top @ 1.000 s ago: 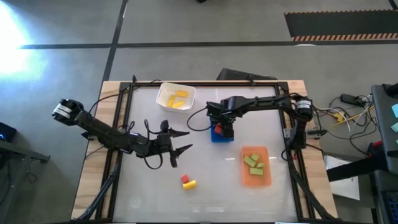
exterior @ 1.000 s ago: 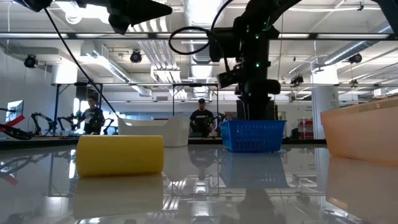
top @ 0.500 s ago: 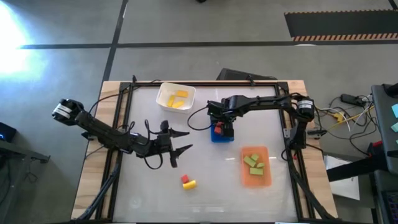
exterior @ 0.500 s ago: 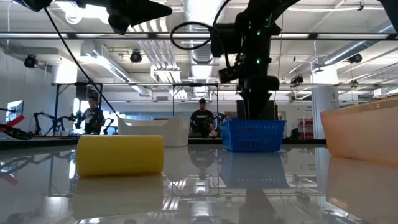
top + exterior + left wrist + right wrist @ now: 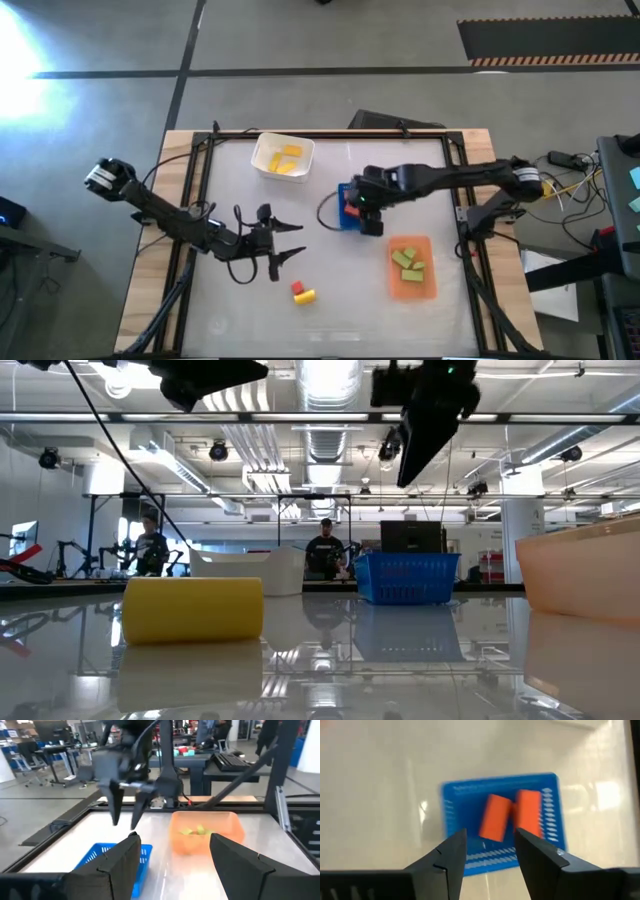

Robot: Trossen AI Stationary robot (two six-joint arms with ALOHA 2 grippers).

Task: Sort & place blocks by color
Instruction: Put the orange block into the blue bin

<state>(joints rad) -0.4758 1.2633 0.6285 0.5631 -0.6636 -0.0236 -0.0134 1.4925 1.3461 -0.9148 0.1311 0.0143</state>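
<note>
With two red blocks (image 5: 509, 815) lying in the blue tray (image 5: 452, 820) under the empty, parted right gripper (image 5: 371, 219), the open left gripper (image 5: 285, 248) should descend squarely over the yellow block (image 5: 306, 296) beside a red one near the table's front.

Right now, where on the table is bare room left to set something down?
Bare: the strip between white tub and blue tray, and near the front edge below the orange tray. Crowded: around left gripper and the loose blocks.

Blue tray (image 5: 345, 216), orange tray (image 5: 412, 286), white tub (image 5: 270, 148)
</note>
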